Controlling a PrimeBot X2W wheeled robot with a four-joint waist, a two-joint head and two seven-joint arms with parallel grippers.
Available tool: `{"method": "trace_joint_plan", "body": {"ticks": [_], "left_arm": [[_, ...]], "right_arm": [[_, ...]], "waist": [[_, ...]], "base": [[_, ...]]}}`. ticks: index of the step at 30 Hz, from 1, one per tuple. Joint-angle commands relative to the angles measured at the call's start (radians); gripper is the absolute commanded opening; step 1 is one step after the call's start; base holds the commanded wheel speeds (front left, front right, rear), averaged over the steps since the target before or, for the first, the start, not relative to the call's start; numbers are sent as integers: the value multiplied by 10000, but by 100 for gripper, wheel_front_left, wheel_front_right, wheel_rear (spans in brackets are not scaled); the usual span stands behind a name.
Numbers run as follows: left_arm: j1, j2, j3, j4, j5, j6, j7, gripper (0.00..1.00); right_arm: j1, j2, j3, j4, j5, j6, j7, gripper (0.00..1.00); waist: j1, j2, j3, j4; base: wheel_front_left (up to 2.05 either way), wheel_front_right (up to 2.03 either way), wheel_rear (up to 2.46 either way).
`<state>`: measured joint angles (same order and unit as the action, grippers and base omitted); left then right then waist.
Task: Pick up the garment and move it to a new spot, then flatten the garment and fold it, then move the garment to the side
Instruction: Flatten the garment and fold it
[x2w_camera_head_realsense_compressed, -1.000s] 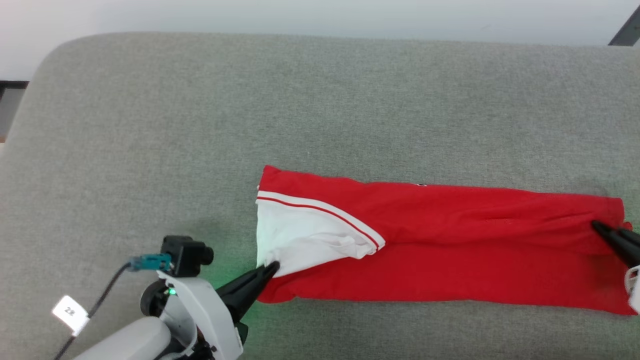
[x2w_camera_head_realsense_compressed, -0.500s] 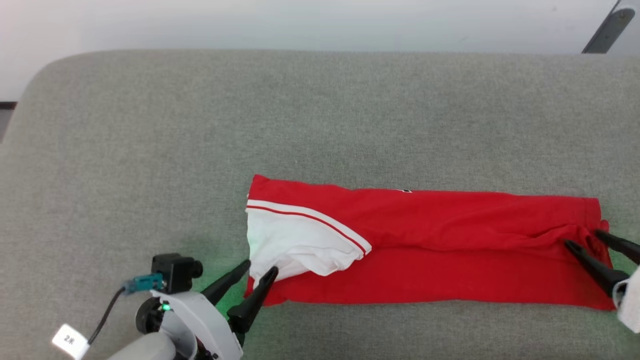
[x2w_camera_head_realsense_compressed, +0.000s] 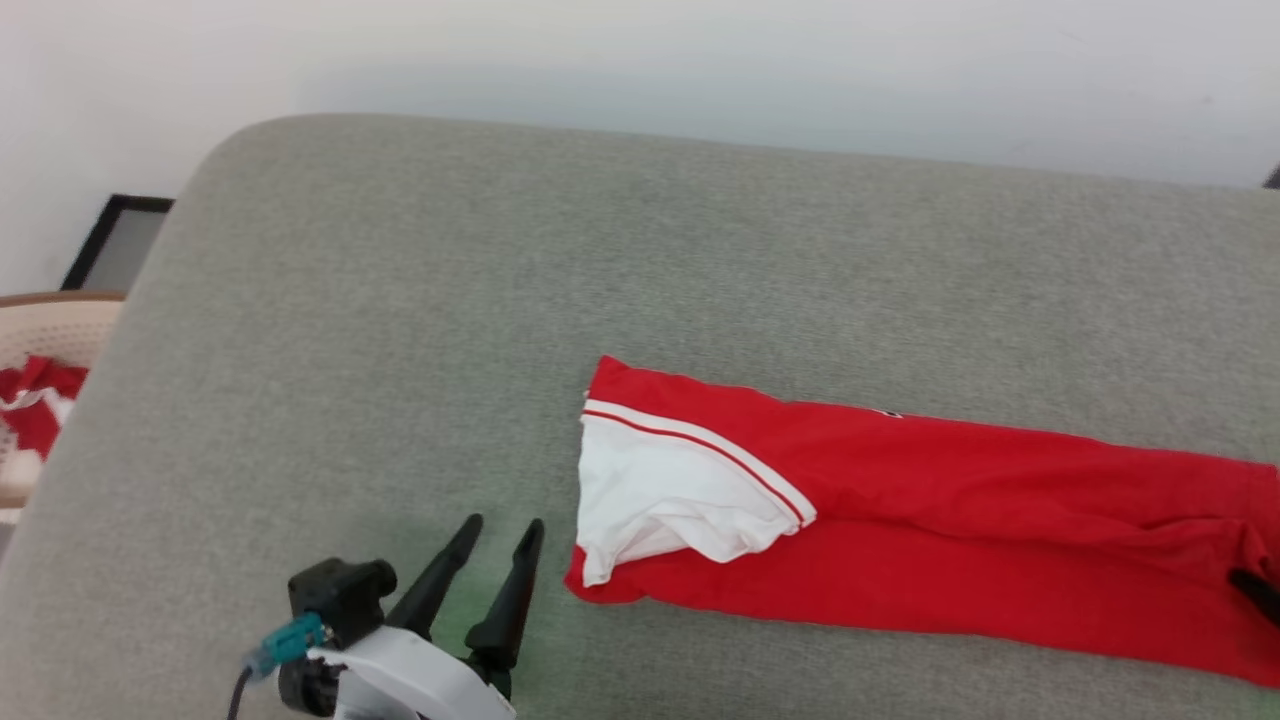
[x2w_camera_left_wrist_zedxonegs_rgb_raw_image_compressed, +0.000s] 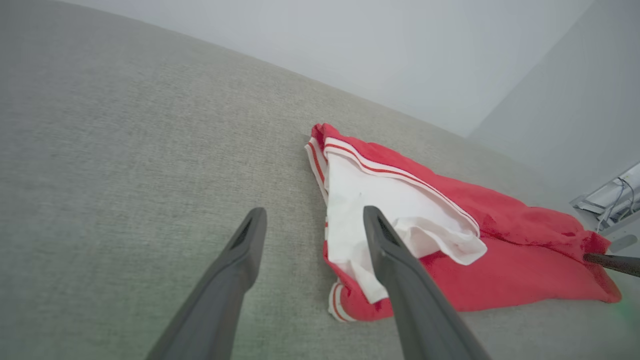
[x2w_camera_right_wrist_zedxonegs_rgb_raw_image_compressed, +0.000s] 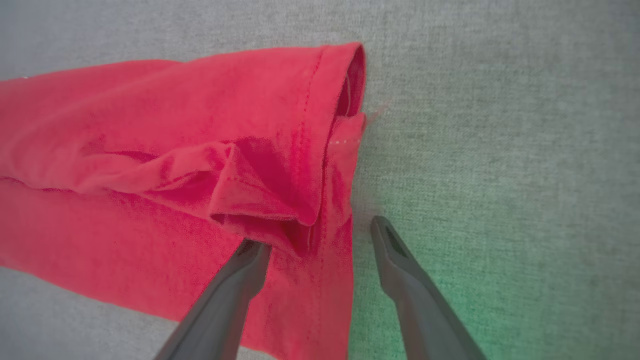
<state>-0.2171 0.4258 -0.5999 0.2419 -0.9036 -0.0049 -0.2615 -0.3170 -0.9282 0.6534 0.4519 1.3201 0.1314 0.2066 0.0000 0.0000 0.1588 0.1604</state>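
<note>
One garment (x2w_camera_head_realsense_compressed: 960, 540), a long red folded strip, lies on the grey cushion (x2w_camera_head_realsense_compressed: 500, 300), with one white sleeve (x2w_camera_head_realsense_compressed: 660, 490) on top. Two grippers here: left gripper (x2w_camera_head_realsense_compressed: 503, 523) spread wide just beside the sleeve end, empty; right gripper (x2w_camera_right_wrist_zedxonegs_rgb_raw_image_compressed: 318, 232) spread wide astride the hem, grasping nothing.

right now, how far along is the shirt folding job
Done: the red jersey T-shirt lies on the grey cushion, folded lengthwise into a long band, with its white sleeve lying on top. In hand: nothing. The left hand is open beside the sleeve end and the right hand is open at the hem end. Left: probably folding the band shorter, then moving it to the side.
</note>
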Motion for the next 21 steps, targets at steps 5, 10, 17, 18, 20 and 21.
{"method": "trace_joint_plan", "body": {"ticks": [5, 10, 17, 18, 20, 21], "left_arm": [[809, -1145, 1889, -64, 2770, -132, -39, 100], [1157, -1914, 3154, -553, 5016, -364, -40, 100], [1125, -2684, 3928, -852, 6900, -797, -41, 100], [1126, -2769, 4044, -868, 7056, -835, -40, 100], [1159, -2916, 4287, -985, 7276, -919, -41, 100], [1201, -2965, 4412, -1042, 7391, -946, -40, 100]], "right_arm": [[-187, 346, -266, 626, 13, -15, 576, 100], [-681, 937, -373, 1371, -312, -15, 1042, 100], [-1189, 1876, -284, 2158, -816, -16, 1483, 30], [-1236, 1937, -353, 2185, -844, -16, 1388, 6], [-1340, 1906, -460, 2178, -961, -15, 1248, 0], [-1369, 1839, -525, 2145, -1038, -15, 1154, 0]], "waist": [[0, 0, -39, 421], [0, 0, 102, 479], [0, 0, 447, 573], [0, 0, 483, 556], [0, 0, 533, 482], [0, 0, 552, 428]], "base": [[0, 0, 0], [0, 0, 0], [0, 0, 0], [0, 0, 0], [0, 0, 0], [0, 0, 0]]}}
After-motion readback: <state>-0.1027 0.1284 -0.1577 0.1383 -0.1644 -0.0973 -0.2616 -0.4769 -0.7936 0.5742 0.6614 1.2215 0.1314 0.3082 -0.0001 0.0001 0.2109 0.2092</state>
